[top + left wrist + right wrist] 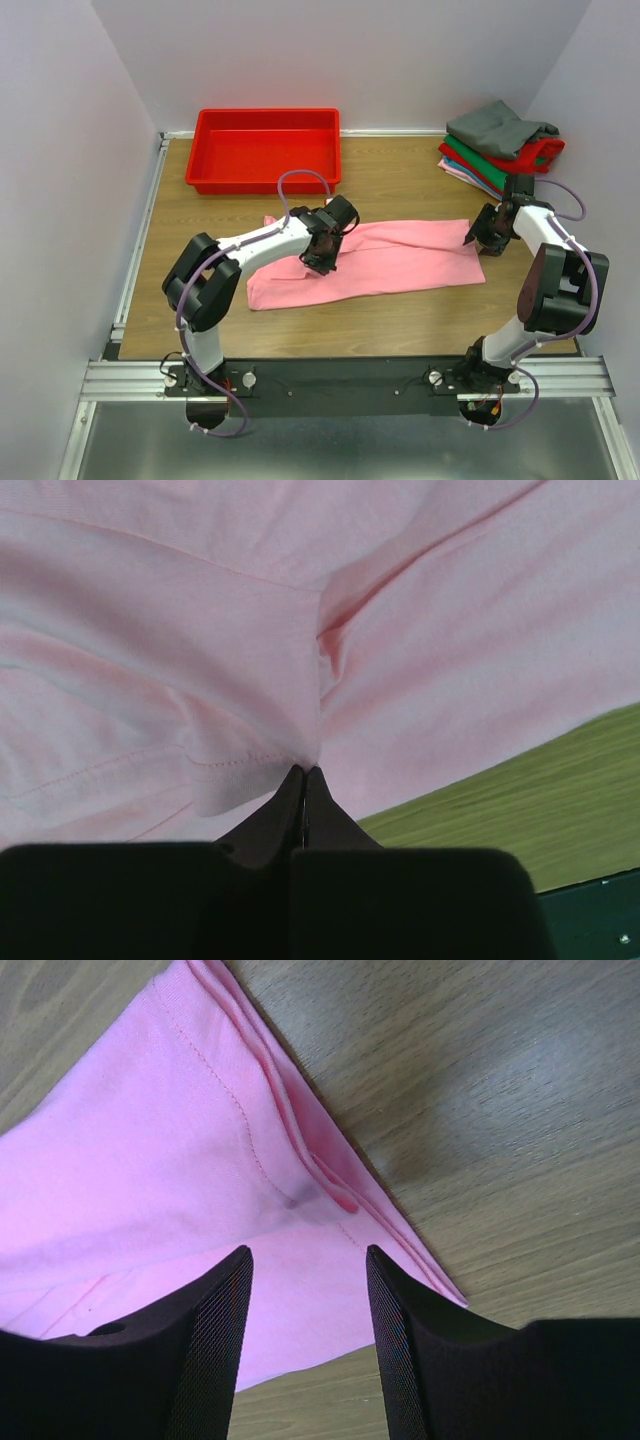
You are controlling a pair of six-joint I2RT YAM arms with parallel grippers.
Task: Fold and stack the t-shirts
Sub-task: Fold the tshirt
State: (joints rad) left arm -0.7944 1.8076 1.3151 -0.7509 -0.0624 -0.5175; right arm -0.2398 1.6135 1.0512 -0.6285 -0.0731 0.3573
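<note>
Your pink t-shirt (400, 262) lies in a long band across the desk (200, 205), its long axis running left to right. The left gripper (303, 773) is clenched on cloth in its left half. The right gripper (308, 1252) hangs released over the right-end corner, nearest that hem.

Soft, even light falls from overhead in the top view, bright on the pale walls (60, 150), which splay outward at the left and right edges. The arms (255, 243) cast only faint, blurred shadows on the bench (200, 210) and the pink t-shirt (400, 262). Focus is crisp there.

The left wrist view is hazy. The cloth, very close to the lens, looks washed and soft, the bench takes a greenish cast at right, and the left claw (303, 778) is a featureless black shape.

The right wrist view is sharper, with stitching and wood grain clear. A cool sheen lies on the far right of the bench, and a small dark shadow sits on the cloth ahead of the right claw (308, 1255).
</note>
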